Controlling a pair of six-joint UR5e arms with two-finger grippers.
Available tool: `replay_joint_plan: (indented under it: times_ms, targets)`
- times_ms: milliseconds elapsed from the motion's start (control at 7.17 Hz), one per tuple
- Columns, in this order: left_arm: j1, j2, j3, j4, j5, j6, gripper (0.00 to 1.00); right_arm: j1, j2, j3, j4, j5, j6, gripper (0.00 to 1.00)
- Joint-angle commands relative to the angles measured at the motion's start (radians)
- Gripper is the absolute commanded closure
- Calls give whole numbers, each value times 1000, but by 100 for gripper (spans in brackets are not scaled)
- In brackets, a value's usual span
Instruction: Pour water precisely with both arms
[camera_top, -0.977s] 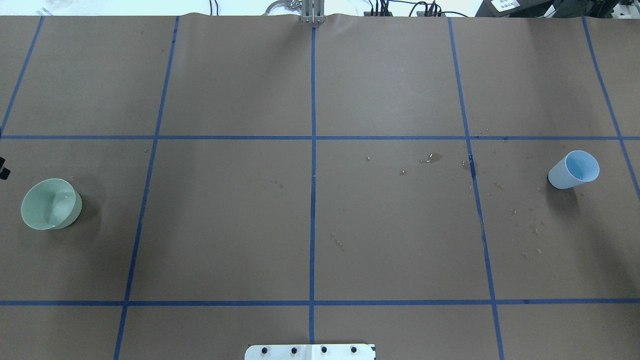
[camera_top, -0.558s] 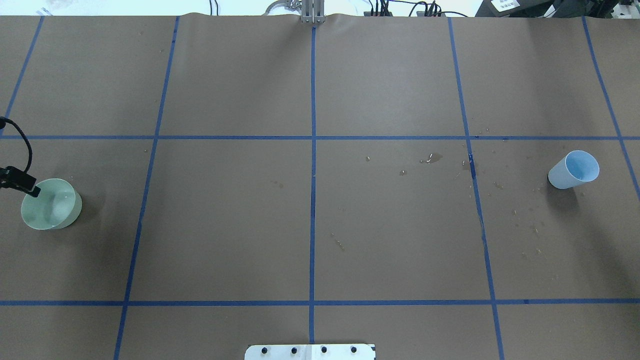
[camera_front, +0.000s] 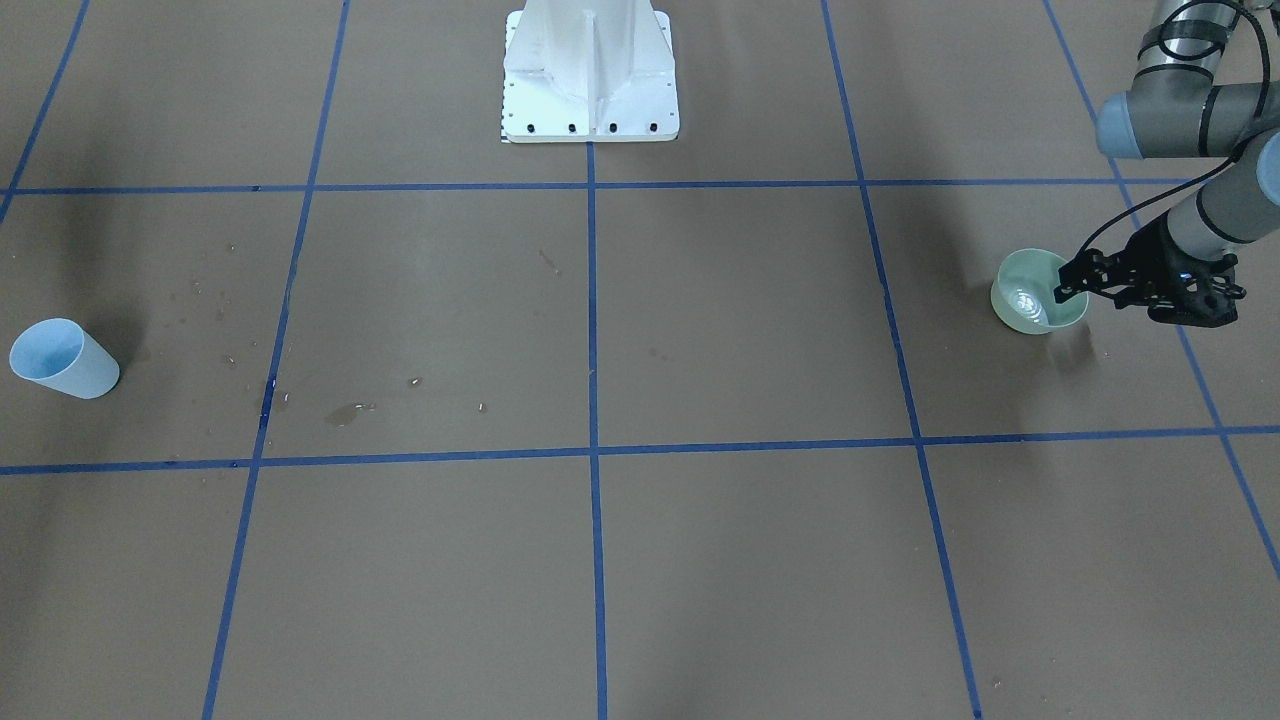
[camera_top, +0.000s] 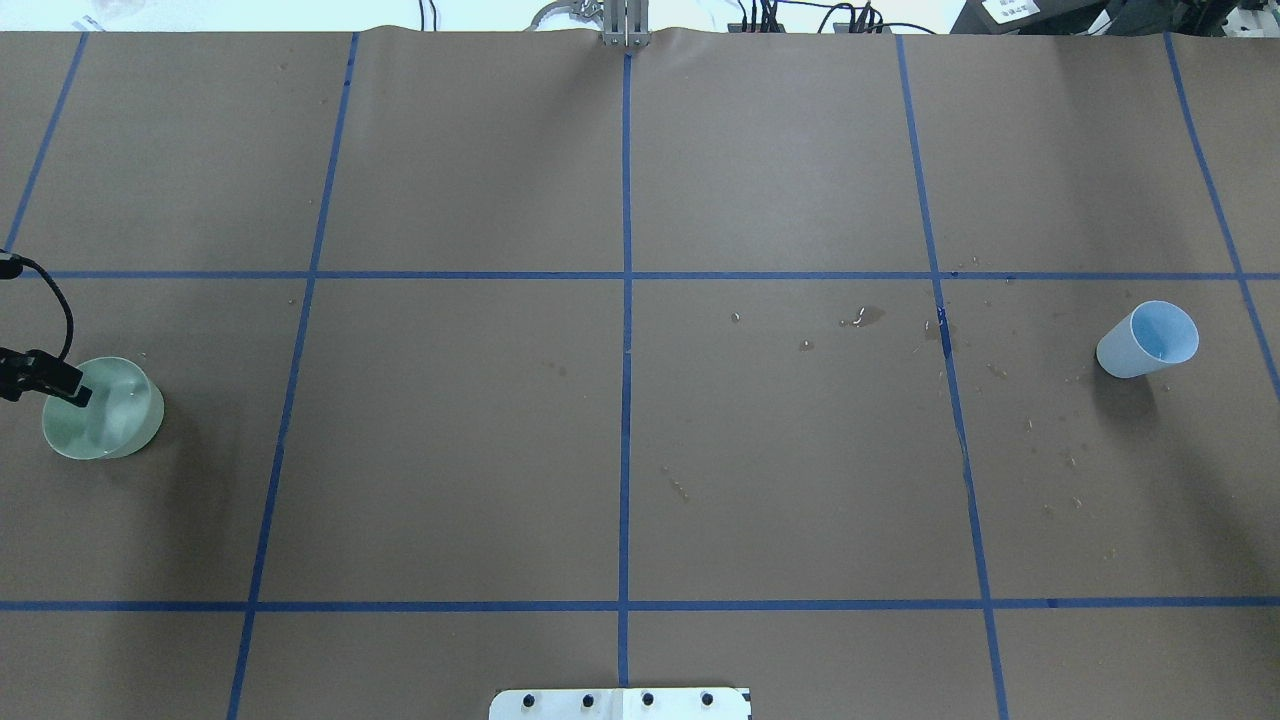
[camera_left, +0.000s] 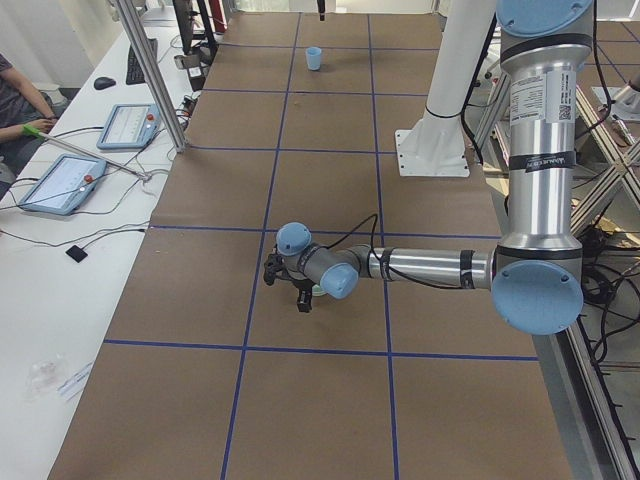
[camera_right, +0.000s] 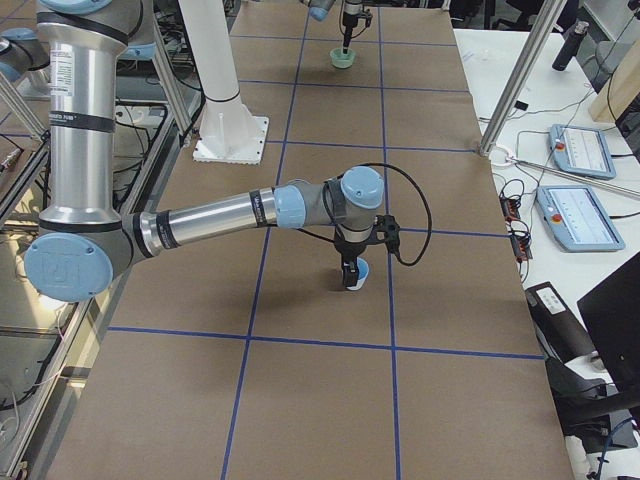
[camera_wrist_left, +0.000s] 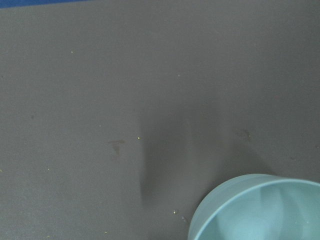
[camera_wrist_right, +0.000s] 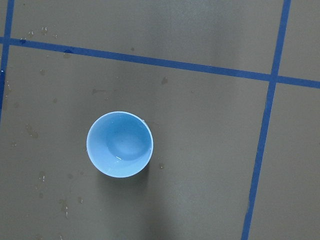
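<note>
My left gripper (camera_front: 1078, 280) has come down, and its tip now sits over the rim of the green cup (camera_front: 1008, 318). White glints in there tell me that is where the water (camera_front: 1022, 298) is, so I think the pick-up is about to start. The blue cup (camera_wrist_right: 120, 144) stands far off from the green cup with my right gripper (camera_right: 350, 268) above it, and both grippers' fingers are apart, though the left one looks small and dark and both wrist views show no fingers at all
</note>
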Motion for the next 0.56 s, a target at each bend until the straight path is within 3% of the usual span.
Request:
replay_joint_plan:
  times_ms: [0,140,419]
  targets:
    - [0,-1,3,-2,-6,2,100,0,0,0,0,0,0,1]
    - [0,-3,-1,-2,-7,0,100,0,0,0,0,0,0,1]
    - [-1,-15,-53,12,-103,-33,100,0,0,3,1,0,0,1]
